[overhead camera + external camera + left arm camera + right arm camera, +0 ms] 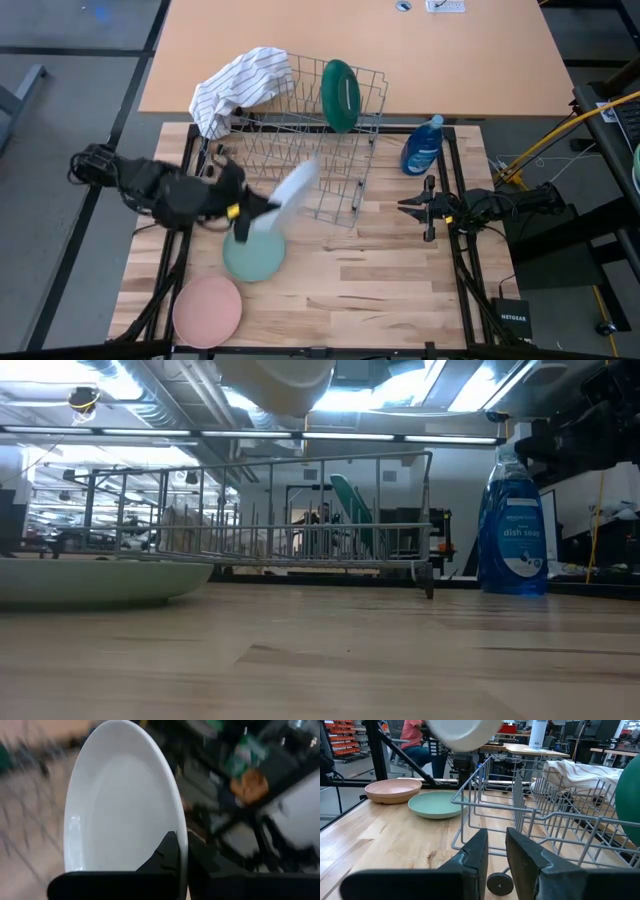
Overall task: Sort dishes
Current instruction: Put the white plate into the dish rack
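Overhead, pale wood-plank tabletop (380,270) on a dark frame, with a tan desk (450,60) beyond it. Wire dish rack (300,160) sits mid-table, striped cloth (245,85) draped on its far corner, dark green plate (340,95) standing upright in it. Blue soap bottle (422,147) just beside the rack. Left gripper (250,212) is raised over the near rack edge, fingers clamped on the rim of the white plate (293,187), which is tilted in the air. Sage green plate (254,253) lies flat below it; pink plate (207,309) near the front edge. Right gripper (412,207) waits beside the rack, fingers nearly together, holding nothing. Room behind: shelving, ceiling lights, a seated person (415,742).
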Tool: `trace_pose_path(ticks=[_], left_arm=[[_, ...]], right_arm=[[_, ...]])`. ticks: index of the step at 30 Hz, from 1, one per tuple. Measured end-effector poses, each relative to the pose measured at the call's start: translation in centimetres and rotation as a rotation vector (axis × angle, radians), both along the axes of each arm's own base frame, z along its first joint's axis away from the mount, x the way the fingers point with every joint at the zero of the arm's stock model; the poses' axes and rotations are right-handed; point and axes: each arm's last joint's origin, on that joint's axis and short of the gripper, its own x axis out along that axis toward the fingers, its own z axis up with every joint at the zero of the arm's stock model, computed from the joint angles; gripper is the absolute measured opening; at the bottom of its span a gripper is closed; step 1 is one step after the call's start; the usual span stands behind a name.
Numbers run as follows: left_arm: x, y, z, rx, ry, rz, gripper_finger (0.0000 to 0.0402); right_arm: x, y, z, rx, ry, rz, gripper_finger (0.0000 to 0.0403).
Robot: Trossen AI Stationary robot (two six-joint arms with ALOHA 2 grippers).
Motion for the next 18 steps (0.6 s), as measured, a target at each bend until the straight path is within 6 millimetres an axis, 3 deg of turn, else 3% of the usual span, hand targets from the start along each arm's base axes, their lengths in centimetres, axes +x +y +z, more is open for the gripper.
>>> trace_pose_path(ticks=[9, 18], left_arm=[[1.3, 7.7, 2.4, 0.182, -0.153, 0.163, 0.0000], [2.8, 16.5, 1.7, 0.203, -0.157, 0.250, 0.0000]], right_arm=[[0.0, 0.0, 0.0, 0.000, 0.001, 0.000, 0.0072], [0.0, 0.0, 0.0, 0.000, 0.001, 0.000, 0.0072]])
